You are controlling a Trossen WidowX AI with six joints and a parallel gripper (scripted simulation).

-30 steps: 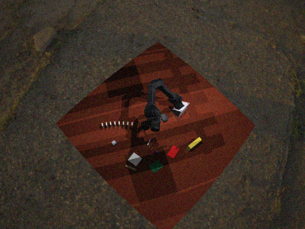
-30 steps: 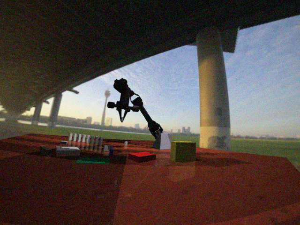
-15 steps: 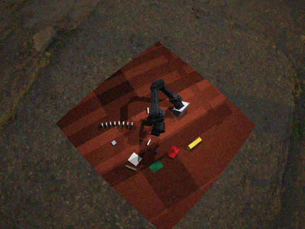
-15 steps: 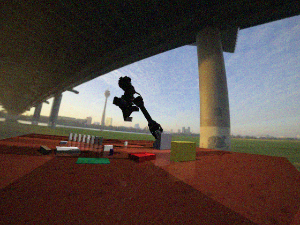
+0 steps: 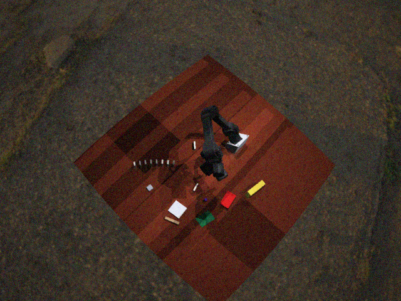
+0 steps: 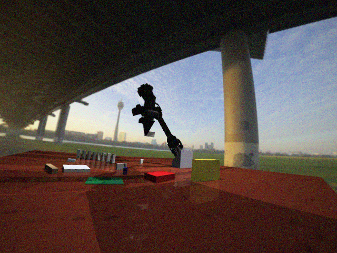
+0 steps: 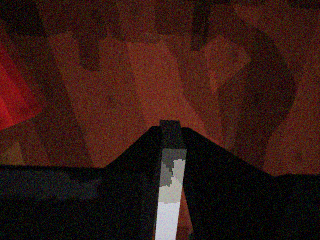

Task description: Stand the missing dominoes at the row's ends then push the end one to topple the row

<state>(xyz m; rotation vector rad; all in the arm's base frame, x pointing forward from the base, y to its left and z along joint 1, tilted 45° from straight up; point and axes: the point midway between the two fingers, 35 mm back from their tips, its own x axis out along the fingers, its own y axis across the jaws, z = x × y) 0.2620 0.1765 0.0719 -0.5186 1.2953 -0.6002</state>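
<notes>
A row of several standing white dominoes (image 5: 156,161) (image 6: 93,156) is at the left of the table. My gripper (image 6: 147,134) (image 7: 169,136) is shut on a white domino (image 6: 151,134) (image 7: 169,195), held high above the table, to the right of the row. In the top view the fingertips are hidden by the arm. One loose white domino (image 5: 194,145) (image 6: 141,161) is on the table right of the row, on its far side. Another loose white domino (image 5: 195,187) (image 6: 119,166) lies right of the row, on its near side.
A grey cube (image 5: 149,187) (image 6: 71,159), white box (image 5: 177,209) (image 6: 76,168), wooden block (image 5: 171,220) (image 6: 51,168), green piece (image 5: 205,218) (image 6: 103,181), small blue object (image 5: 205,199) (image 6: 125,170), red block (image 5: 228,199) (image 6: 159,177) and yellow block (image 5: 256,187) (image 6: 205,170) are on the table.
</notes>
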